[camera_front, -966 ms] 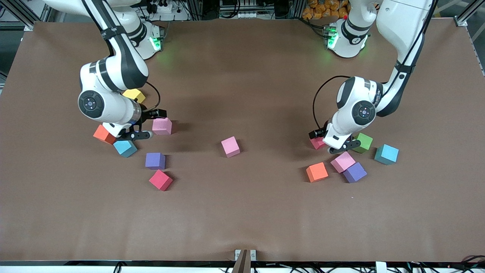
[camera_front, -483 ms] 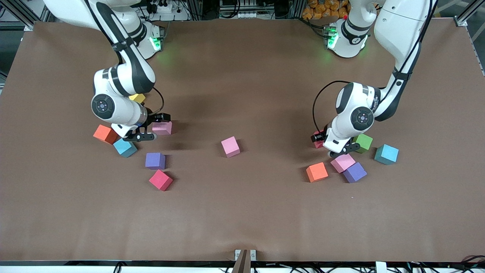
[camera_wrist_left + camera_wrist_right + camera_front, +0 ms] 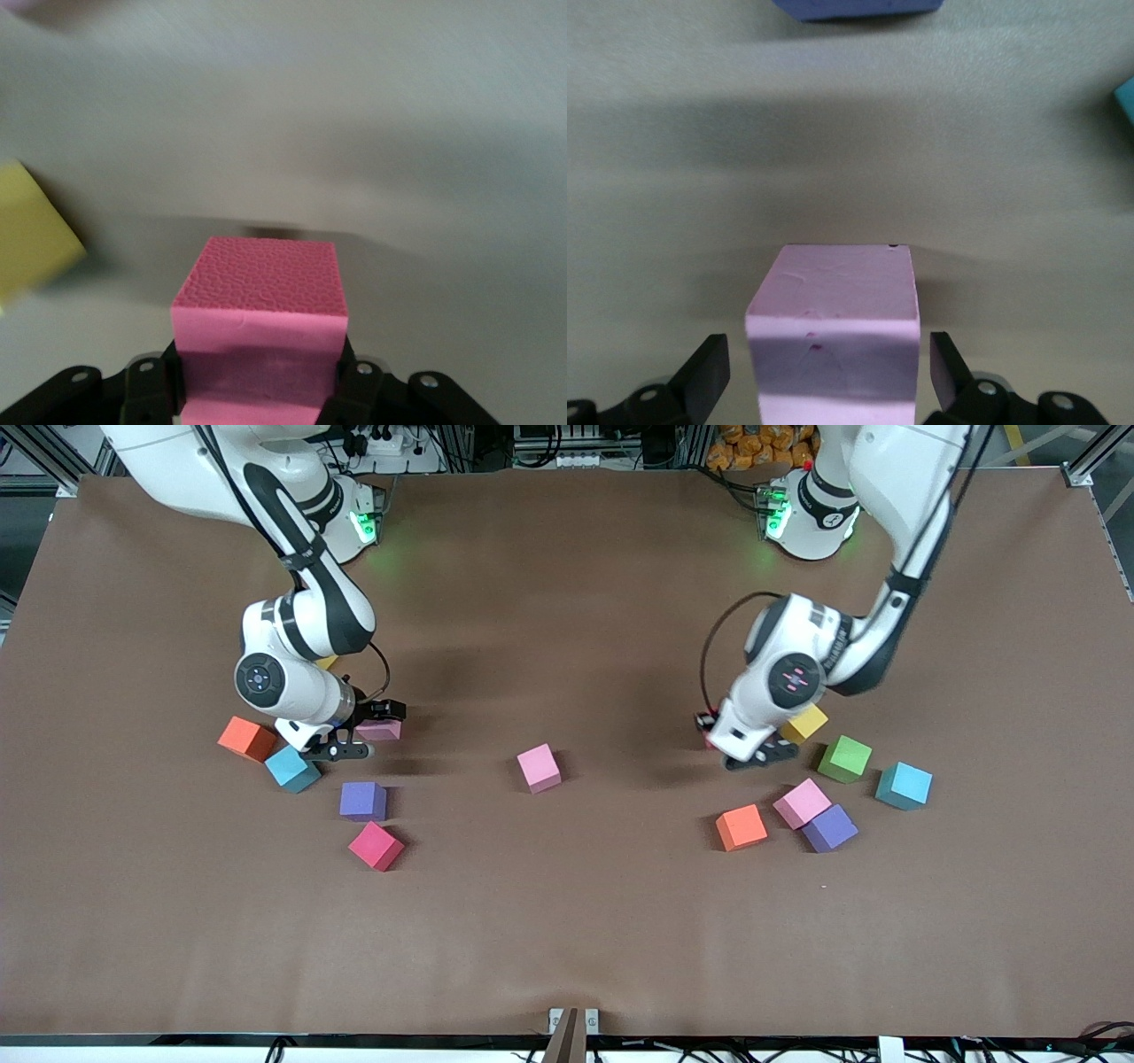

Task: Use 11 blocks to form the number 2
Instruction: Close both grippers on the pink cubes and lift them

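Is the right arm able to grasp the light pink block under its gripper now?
Probably yes. The right gripper is open, its fingers standing either side of the light pink block, with bare table around it and nothing between them.

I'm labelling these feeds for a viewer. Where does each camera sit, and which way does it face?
Front view: high across the table, facing the robots' bases; shows both arms, the left gripper and the right gripper.
Left wrist view: on the left wrist, looking down along its fingers, shut on a dark pink block.
Right wrist view: on the right wrist, looking down at a pink block between its open fingers.
Shared: the front and left wrist views both show the yellow block.
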`<action>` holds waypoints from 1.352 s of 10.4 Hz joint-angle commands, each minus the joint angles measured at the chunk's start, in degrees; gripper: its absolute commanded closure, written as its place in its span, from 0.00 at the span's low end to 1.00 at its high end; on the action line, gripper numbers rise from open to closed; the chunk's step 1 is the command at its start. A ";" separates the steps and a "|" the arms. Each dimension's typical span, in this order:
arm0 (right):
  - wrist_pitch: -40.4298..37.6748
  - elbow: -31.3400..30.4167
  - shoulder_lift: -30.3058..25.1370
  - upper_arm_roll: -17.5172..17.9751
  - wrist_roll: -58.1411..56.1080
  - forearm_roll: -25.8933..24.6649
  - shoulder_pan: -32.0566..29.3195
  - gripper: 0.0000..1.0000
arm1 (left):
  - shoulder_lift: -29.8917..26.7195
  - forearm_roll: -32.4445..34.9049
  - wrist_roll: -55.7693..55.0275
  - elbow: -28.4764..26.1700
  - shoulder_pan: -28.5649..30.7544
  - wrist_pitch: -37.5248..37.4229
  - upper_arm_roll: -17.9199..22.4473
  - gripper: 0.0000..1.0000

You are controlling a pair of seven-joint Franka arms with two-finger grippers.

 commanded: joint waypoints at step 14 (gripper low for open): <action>-3.77 1.80 -5.27 0.78 -0.41 0.93 8.77 0.76 | 5.59 -3.92 -31.53 0.36 -17.03 1.12 -20.35 0.97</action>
